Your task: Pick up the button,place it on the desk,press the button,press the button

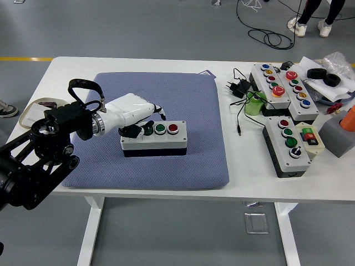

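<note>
I am holding my left robot hand (135, 115) over the left end of the grey button box (155, 138), which is sitting flat on the blue-grey mat (188, 100) in the middle of the bench (138, 65). The box's long axis is running left to right across my view, with its three caps in a row along the top: one I cannot make out under my fingers, then a green button (160, 128), then a red button (173, 128) at the far end. Both visible caps are lying to the right of my hand, along that same axis, so any next press means sliding rightward rather than reaching forward.

My fingers (132, 132) are curling loosely downward, touching or nearly touching the leftmost cap, and they are gripping nothing; the box is resting on the mat under its own weight. I judge the placing as done and the pressing as the step in hand.

My right arm is not showing anywhere, so the left one is the only one near the box.
</note>
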